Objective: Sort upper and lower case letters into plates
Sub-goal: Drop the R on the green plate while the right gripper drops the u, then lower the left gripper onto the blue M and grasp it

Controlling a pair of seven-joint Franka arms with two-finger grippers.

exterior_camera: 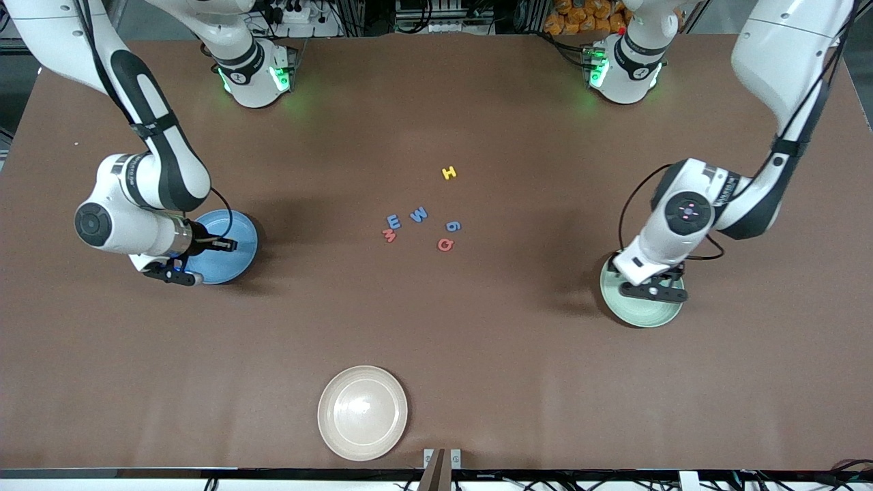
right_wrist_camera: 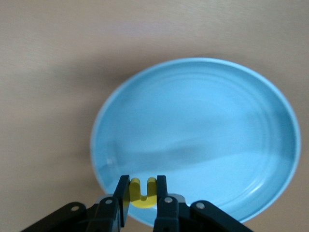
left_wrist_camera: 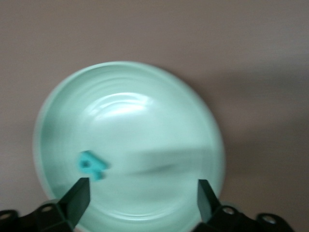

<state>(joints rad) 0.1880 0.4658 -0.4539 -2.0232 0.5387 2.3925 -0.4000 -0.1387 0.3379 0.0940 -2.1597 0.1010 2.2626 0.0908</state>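
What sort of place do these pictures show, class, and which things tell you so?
Probably a robotics lab. Two robot arms are bolted to a brown table, cables and equipment crowd its edge by the bases, and foam letters and plates look staged for a sorting test.

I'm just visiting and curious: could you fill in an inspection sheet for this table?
Surface: brown table.
Job's things: blue plate, mint plate holding a teal letter; six letters mid-table.
Clutter: cream dish nearest the camera.
Grippers: left gripper open over the mint plate; right gripper shut on a yellow letter over the blue plate.
Cables: along both arms.
Surroundings: orange items by the bases.
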